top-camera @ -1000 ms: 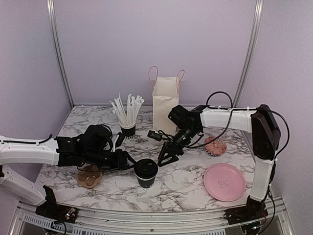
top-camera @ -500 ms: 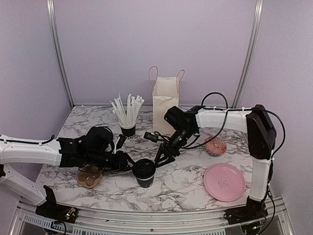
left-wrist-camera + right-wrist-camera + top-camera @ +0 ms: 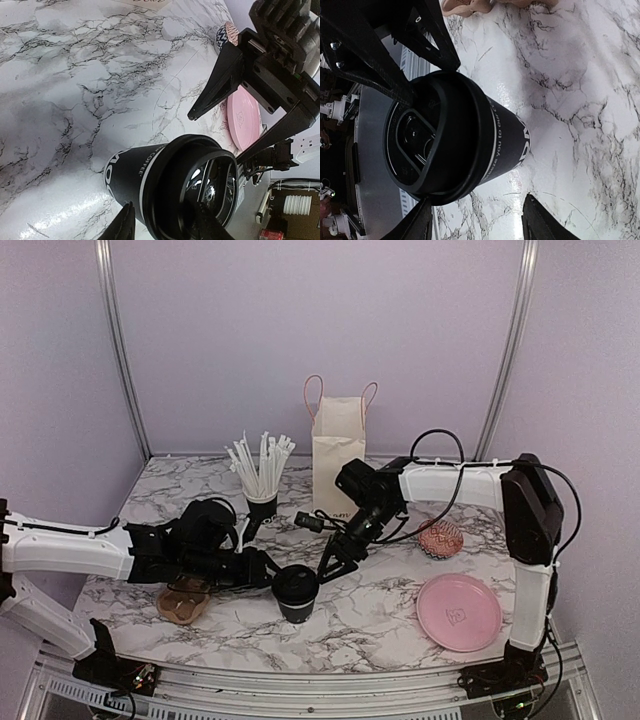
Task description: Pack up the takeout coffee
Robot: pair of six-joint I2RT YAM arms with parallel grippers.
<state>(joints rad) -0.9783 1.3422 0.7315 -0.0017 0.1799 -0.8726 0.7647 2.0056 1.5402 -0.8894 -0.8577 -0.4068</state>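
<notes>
Left gripper (image 3: 270, 576) is part open beside the takeout coffee cup (image 3: 297, 598), close to the lid (image 3: 297, 582), with nothing held. The gripper comes in from the cup's left. From the right wrist view, one black fingertip is by the rim of the cup and the other in front of the lid's top.

Over to the right gripper (image 3: 332, 570): jaws spread, nothing in them. It's reaching in from the far right, tips pointed down at the cup. In the left wrist view, one finger ends clear of the cup and the other sits just beside the lid's edge. The cup lies ahead of that gripper, not inside its jaws.

The cup stands on the marble table (image 3: 380, 630) close to the near edge, about midway along it. It's upright, long axis vertical, lid on and facing up. White lettering runs around the black wall just below the lid.

Now the containers. A brown cardboard cup tray (image 3: 182, 604) lies near the left end of the near edge, partly under the left arm; whether anything sits in it cannot be told. A second black cup (image 3: 262, 506), further back and left of the middle, bristles with white straws (image 3: 262, 462). A cream paper bag (image 3: 338, 460) stands upright at the far edge, pink handles up, its inside not visible. A pink plate (image 3: 459, 612) sits by the near right corner. A small round patterned piece (image 3: 440, 538) sits beyond it.
</notes>
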